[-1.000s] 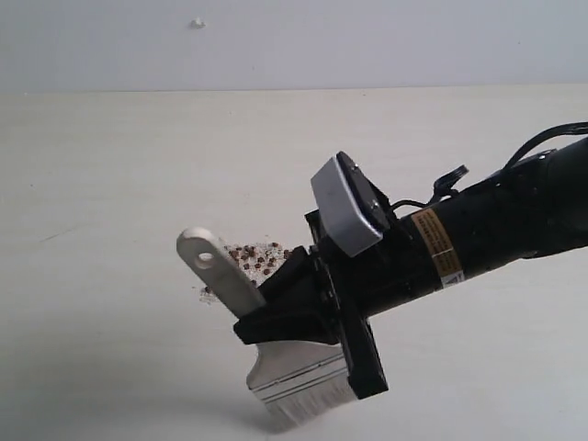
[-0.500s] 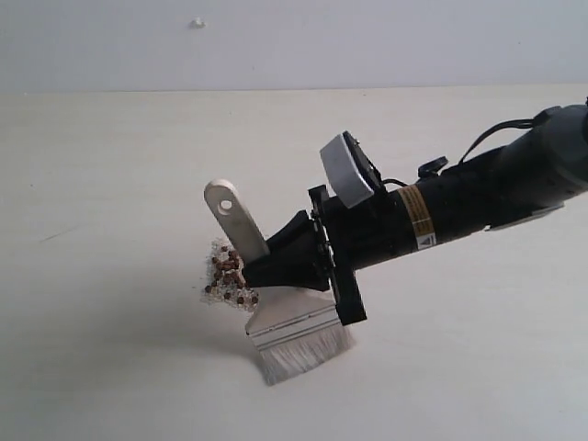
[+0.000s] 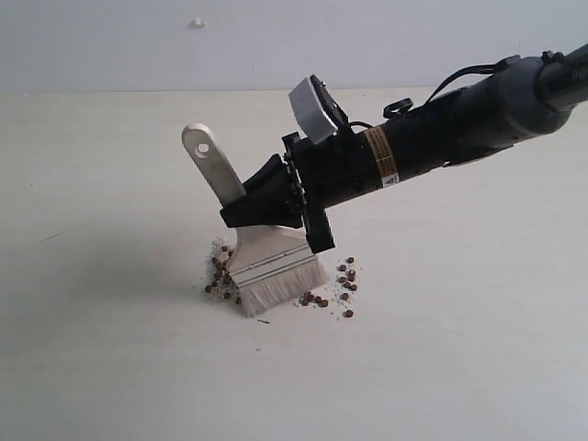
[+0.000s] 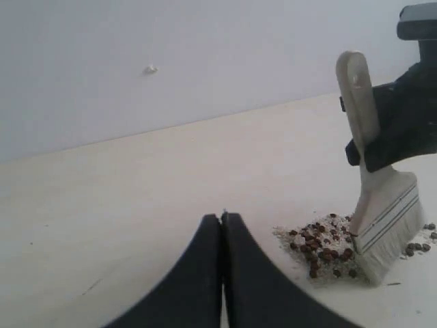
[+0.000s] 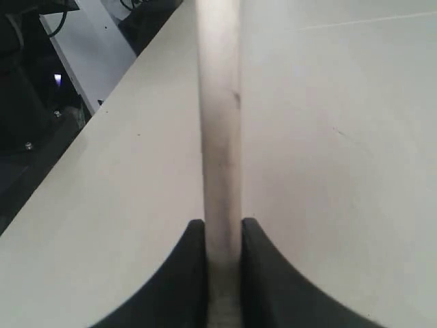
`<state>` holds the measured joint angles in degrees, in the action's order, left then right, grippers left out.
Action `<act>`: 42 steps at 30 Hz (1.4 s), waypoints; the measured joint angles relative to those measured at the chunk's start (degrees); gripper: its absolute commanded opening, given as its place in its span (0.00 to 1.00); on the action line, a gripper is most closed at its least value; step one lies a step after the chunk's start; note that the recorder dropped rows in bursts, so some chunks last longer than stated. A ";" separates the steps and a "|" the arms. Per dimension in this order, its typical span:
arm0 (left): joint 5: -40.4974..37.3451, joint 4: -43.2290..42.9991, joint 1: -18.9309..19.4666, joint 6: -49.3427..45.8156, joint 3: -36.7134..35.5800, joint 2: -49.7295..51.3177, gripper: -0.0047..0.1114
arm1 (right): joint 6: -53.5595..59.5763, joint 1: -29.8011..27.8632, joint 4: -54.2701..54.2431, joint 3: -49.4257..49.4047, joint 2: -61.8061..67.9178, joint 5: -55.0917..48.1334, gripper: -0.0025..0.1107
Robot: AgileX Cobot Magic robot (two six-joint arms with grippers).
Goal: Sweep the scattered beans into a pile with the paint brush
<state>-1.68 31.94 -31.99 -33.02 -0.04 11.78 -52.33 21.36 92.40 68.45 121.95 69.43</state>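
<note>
My right gripper (image 3: 241,215) is shut on the pale wooden handle of the paint brush (image 3: 260,259), whose cream bristles rest on the table. The handle (image 5: 220,123) runs straight out between the right fingers (image 5: 263,273). Small reddish-brown beans (image 3: 220,272) with whitish grains lie heaped against the left side of the bristles. A looser scatter of beans (image 3: 338,287) lies on the right side of the brush. In the left wrist view the brush (image 4: 386,219) stands beside the bean heap (image 4: 319,247). My left gripper (image 4: 222,220) is shut and empty, short of that heap.
The pale table (image 3: 110,202) stretches all round the brush. A light wall (image 3: 276,41) rises behind it. The right wrist view shows the table's edge (image 5: 89,130) with dark equipment (image 5: 27,82) beyond it.
The right gripper slid the brush along the table, away from the front edge and in amid the beans. Some beans now lie on the right of the brush.
</note>
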 measured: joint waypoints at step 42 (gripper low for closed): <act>0.00 0.00 0.00 0.00 0.00 0.00 0.04 | -69.29 39.25 6.16 -25.78 -15.68 -134.58 0.02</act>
<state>-1.68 31.94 -31.99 -33.02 -0.04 11.78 -121.63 60.61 98.56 42.67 106.28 -65.15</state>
